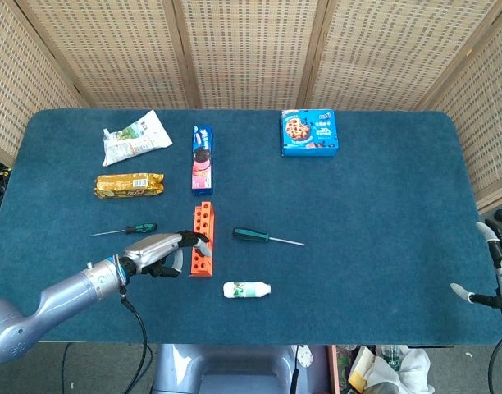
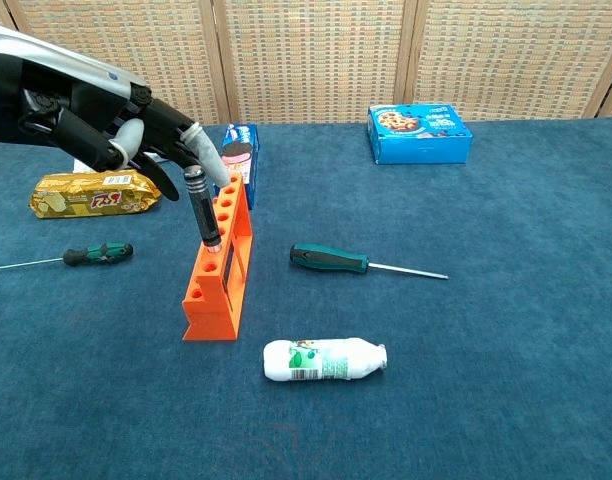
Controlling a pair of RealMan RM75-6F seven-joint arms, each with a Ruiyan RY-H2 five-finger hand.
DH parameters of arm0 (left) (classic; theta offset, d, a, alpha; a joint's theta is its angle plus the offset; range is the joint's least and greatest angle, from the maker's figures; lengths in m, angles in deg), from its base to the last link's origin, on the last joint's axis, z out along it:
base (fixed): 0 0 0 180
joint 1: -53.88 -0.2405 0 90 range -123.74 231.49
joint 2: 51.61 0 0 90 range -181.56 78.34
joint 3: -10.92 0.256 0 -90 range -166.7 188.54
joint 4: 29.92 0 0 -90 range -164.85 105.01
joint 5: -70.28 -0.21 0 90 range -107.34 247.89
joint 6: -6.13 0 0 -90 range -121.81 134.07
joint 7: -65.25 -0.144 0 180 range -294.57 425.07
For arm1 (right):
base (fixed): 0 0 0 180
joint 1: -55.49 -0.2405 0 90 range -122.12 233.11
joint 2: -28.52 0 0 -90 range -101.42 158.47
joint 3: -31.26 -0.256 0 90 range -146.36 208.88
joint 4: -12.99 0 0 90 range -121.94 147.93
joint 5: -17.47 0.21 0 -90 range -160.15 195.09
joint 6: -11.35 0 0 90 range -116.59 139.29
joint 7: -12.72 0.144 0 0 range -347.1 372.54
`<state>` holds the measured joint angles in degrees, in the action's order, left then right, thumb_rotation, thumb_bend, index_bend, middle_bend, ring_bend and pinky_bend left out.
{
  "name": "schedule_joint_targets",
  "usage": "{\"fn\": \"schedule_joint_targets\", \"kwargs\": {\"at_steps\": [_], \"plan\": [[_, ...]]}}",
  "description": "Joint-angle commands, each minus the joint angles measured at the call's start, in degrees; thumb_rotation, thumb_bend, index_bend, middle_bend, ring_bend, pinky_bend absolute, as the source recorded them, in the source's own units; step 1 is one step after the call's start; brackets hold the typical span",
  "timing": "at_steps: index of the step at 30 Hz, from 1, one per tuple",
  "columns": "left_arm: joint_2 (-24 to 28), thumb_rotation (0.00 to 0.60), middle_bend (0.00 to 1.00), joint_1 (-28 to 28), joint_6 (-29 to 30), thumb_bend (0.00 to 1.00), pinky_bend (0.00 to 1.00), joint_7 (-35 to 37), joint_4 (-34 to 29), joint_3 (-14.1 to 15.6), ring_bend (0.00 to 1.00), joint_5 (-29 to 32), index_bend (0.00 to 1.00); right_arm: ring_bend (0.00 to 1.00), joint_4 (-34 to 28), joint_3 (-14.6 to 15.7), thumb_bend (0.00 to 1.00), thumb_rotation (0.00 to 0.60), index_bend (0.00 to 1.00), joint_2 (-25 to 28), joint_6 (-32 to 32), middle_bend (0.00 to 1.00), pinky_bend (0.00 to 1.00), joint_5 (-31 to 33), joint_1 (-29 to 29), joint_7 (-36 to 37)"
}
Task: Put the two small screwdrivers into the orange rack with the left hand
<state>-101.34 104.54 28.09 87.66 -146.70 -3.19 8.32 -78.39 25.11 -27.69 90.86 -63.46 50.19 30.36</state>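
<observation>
Seating a dark-handled screwdriver in the orange rack

Our left hand (image 2: 116,125) pinches the black-handled screwdriver (image 2: 201,208) by its top so it hangs upright, tip down in a near hole of the orange rack (image 2: 219,272); we judge that grip keeps the shaft plumb for sliding in. The small green-handled screwdriver (image 2: 84,255) lies on the table at the rack's nine o'clock, not yet picked up. The large green screwdriver (image 2: 331,259) lies at three o'clock. Our right hand (image 1: 495,275) hangs still above the table's right edge, fingers apart, holding nothing.
</observation>
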Motion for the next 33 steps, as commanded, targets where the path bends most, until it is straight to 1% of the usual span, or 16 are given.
{"fn": "schedule_joint_targets", "kwargs": {"at_steps": [1, 12, 17, 19, 20, 23, 25, 26, 27, 28, 29, 30, 31, 32, 33], "plan": [[0.2, 0.600, 0.14, 0.0, -0.1, 1.00, 0.14, 0.0, -0.2, 0.0, 0.08, 0.0, 0.29, 0.00, 0.0, 0.0, 0.00, 0.600, 0.00, 0.0, 0.0, 0.00, 0.00, 0.0, 0.0, 0.0], [0.5, 0.600, 0.14, 0.7, -0.8, 1.00, 0.14, -0.8, -1.2, 0.5, 0.08, -0.4, 0.29, 0.00, 0.0, 0.0, 0.00, 0.600, 0.00, 0.0, 0.0, 0.00, 0.00, 0.0, 0.0, -0.1], [1.0, 0.600, 0.14, 0.7, -0.2, 1.00, 0.14, -1.4, -1.2, 0.9, 0.08, 0.0, 0.29, 0.00, 0.0, 0.0, 0.00, 0.600, 0.00, 0.0, 0.0, 0.00, 0.00, 0.0, 0.0, 0.0], [1.1, 0.600, 0.13, 0.1, 1.6, 1.00, 0.12, -1.3, -1.6, 0.6, 0.08, 0.0, 0.29, 0.00, 0.0, 0.0, 0.00, 0.600, 0.00, 0.0, 0.0, 0.00, 0.00, 0.0, 0.0, 0.1], [1.1, 0.600, 0.11, -0.3, 2.4, 1.00, 0.10, -1.1, -1.8, 0.4, 0.08, -0.2, 0.29, 0.00, 0.0, 0.0, 0.00, 0.600, 0.00, 0.1, 0.0, 0.00, 0.00, 0.0, 0.0, 0.1], [1.5, 0.600, 0.02, -2.4, 6.0, 1.00, 0.02, 0.1, -2.6, -0.9, 0.02, -1.9, 0.27, 0.00, 0.0, 0.0, 0.00, 0.600, 0.00, 0.0, 0.0, 0.00, 0.00, 0.0, 0.0, 0.1], [1.8, 0.600, 0.00, -4.3, 9.3, 0.99, 0.00, 1.1, -2.9, -1.8, 0.00, -3.5, 0.25, 0.00, 0.0, 0.0, 0.00, 0.600, 0.00, 0.0, 0.0, 0.00, 0.00, 0.0, 0.0, 0.1], [2.2, 0.600, 0.00, -5.8, 12.6, 0.90, 0.00, 1.4, -2.5, -2.4, 0.00, -4.8, 0.23, 0.00, 0.0, 0.0, 0.00, 0.600, 0.00, 0.0, 0.0, 0.00, 0.00, 0.0, 0.0, 0.1], [2.4, 0.600, 0.00, -7.2, 15.8, 0.70, 0.00, -0.2, -1.7, -2.2, 0.00, -6.2, 0.21, 0.00, 0.0, 0.0, 0.00, 0.600, 0.00, 0.0, 0.0, 0.00, 0.00, 0.0, 0.0, 0.0], [2.4, 0.600, 0.00, -7.9, 18.1, 0.53, 0.00, -2.9, -0.7, -1.7, 0.00, -6.9, 0.20, 0.00, 0.0, 0.0, 0.00, 0.600, 0.00, 0.0, 0.0, 0.00, 0.00, 0.0, 0.0, 0.0], [2.2, 0.600, 0.00, -8.5, 20.3, 0.25, 0.00, -6.5, 0.3, -1.0, 0.00, -6.9, 0.18, 0.00, 0.0, 0.0, 0.00, 0.600, 0.00, 0.0, 0.0, 0.00, 0.00, -0.1, 0.0, 0.0], [1.9, 0.600, 0.00, -8.9, 22.3, 0.08, 0.00, -10.7, 1.1, -0.2, 0.00, -6.2, 0.16, 0.00, -0.1, 0.0, 0.00, 0.600, 0.00, 0.0, 0.0, 0.00, 0.00, -0.1, 0.0, 0.0], [1.3, 0.600, 0.00, -9.1, 24.6, 0.03, 0.00, -16.2, 1.9, 1.0, 0.00, -4.2, 0.15, 0.00, -0.1, 0.1, 0.00, 0.600, 0.00, 0.0, 0.0, 0.00, 0.00, -0.1, 0.0, -0.1], [0.6, 0.600, 0.00, -9.2, 26.2, 0.00, 0.00, -20.4, 2.4, 1.8, 0.00, -2.2, 0.15, 0.00, -0.1, 0.1, 0.00, 0.600, 0.00, 0.0, 0.0, 0.00, 0.00, -0.2, 0.0, -0.1], [-0.2, 0.600, 0.00, -9.1, 27.5, 0.00, 0.00, -24.3, 2.7, 2.7, 0.00, 0.0, 0.14, 0.00, -0.2, 0.1, 0.00, 0.600, 0.00, 0.0, 0.0, 0.00, 0.00, -0.2, 0.0, -0.2]]}}
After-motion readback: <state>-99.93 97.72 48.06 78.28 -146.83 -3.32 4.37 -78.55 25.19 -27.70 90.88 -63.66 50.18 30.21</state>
